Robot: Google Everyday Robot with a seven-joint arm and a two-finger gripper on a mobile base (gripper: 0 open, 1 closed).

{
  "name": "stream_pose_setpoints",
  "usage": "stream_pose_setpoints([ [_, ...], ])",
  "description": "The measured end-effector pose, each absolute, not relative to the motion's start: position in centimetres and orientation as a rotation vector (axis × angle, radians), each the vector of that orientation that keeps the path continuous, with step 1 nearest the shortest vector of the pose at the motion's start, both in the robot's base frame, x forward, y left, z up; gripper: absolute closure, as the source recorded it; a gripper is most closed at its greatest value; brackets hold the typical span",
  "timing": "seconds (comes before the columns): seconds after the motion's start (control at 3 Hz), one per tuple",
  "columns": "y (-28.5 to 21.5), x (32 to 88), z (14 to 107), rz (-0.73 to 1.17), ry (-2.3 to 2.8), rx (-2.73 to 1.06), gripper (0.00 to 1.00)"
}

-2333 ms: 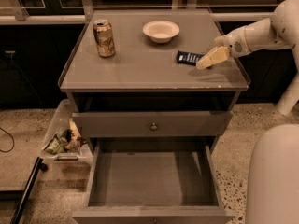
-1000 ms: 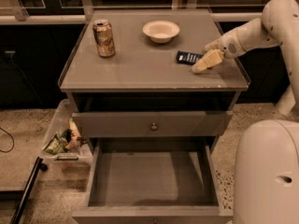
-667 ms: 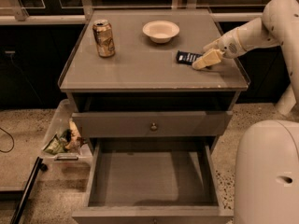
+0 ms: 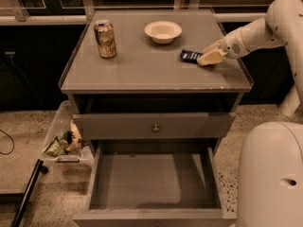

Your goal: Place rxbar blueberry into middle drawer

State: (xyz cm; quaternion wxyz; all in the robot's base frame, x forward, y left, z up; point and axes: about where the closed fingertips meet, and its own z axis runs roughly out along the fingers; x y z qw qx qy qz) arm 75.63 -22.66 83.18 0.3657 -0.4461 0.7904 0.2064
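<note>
The rxbar blueberry point(image 4: 190, 55), a small dark navy bar, lies flat on the right side of the cabinet top point(image 4: 142, 70). My gripper point(image 4: 209, 58) reaches in from the right on the white arm point(image 4: 255, 32), low over the top and touching the bar's right end, which it covers. The middle drawer point(image 4: 154, 181), a wide grey box, is pulled open below and nothing lies in it. Above it sits a shut drawer front with a small round knob point(image 4: 155, 128).
A tan drink can point(image 4: 105, 39) stands at the top's back left. A white bowl point(image 4: 163, 31) sits at the back middle. A clear bin of wrappers point(image 4: 64, 143) is on the floor to the left. My white base point(image 4: 272, 174) fills the lower right.
My gripper has moved a little left and closer to the bar's right end. The bar has shifted slightly back; the can and bowl have not moved. The drawer stays open.
</note>
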Motion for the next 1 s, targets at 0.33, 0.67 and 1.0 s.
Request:
stream_pose_setpoints([
  [0.33,-22.66,75.63,83.17,0.531,2.032,-1.147,1.0],
  [0.67,-22.64,75.63,83.13,0.532,2.033,-1.147,1.0],
  [1.0,-22.6,75.6,83.37,0.535,2.036,-1.148,1.0],
])
